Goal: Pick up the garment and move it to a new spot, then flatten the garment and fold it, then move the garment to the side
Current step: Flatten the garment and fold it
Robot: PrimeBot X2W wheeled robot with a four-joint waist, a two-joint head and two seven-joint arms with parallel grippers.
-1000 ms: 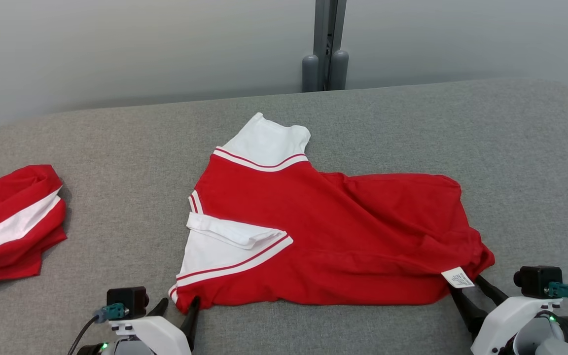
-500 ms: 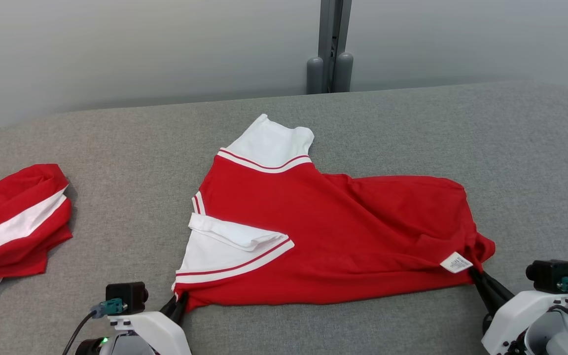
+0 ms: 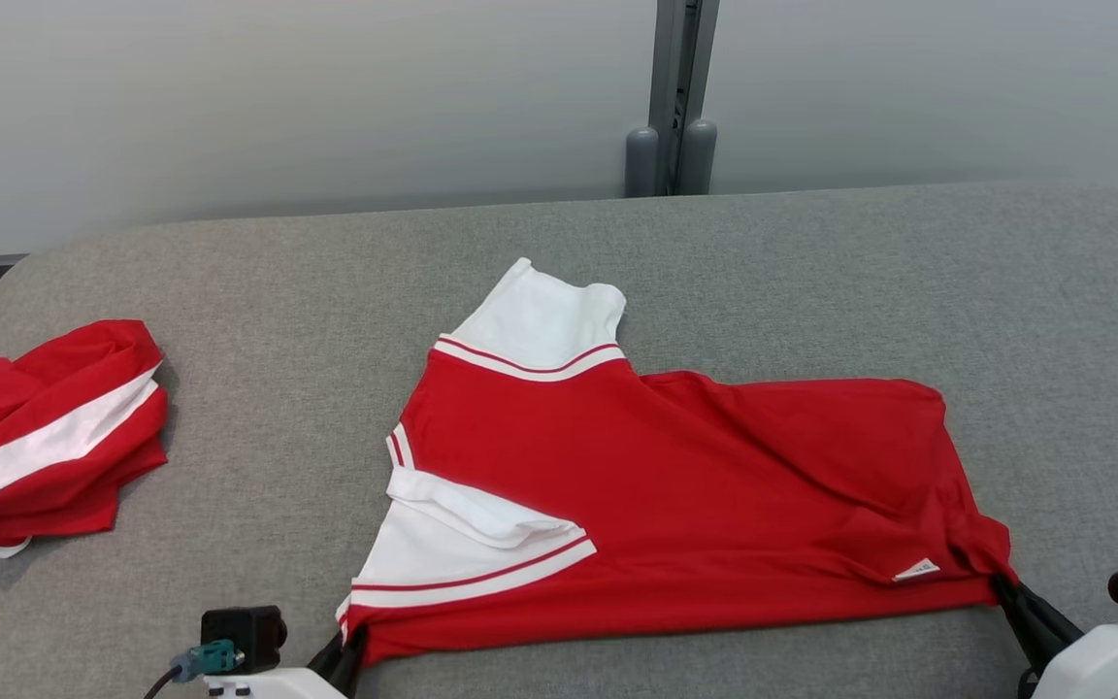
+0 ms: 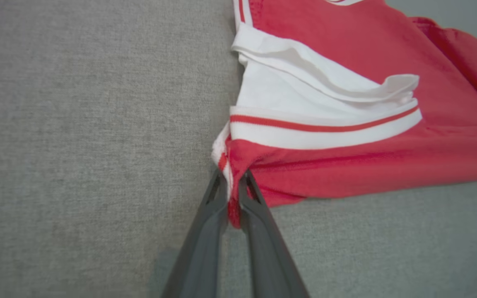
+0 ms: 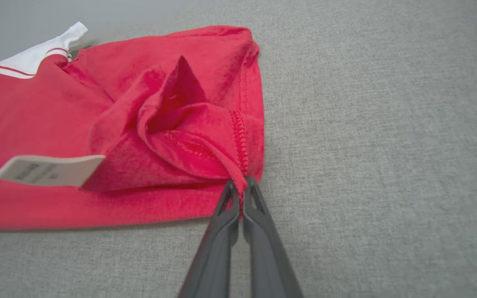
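Garment [image 3: 675,485] spread on grey surface [image 3: 811,272], well apart from the crumpled red heap [image 3: 45,437]. Left gripper [image 4: 231,184] pinched shut on the corner nearer the heap — right gripper [image 5: 240,187] clamped on the corner farther from it. Soft, light, limp knit; likely sags between holds, so corners suit.

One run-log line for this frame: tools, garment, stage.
left tool: shut on garment near-left corner | right tool: shut on near-right hem corner | garment: lying wrinkled on grey surface | stage: likely pre-fold
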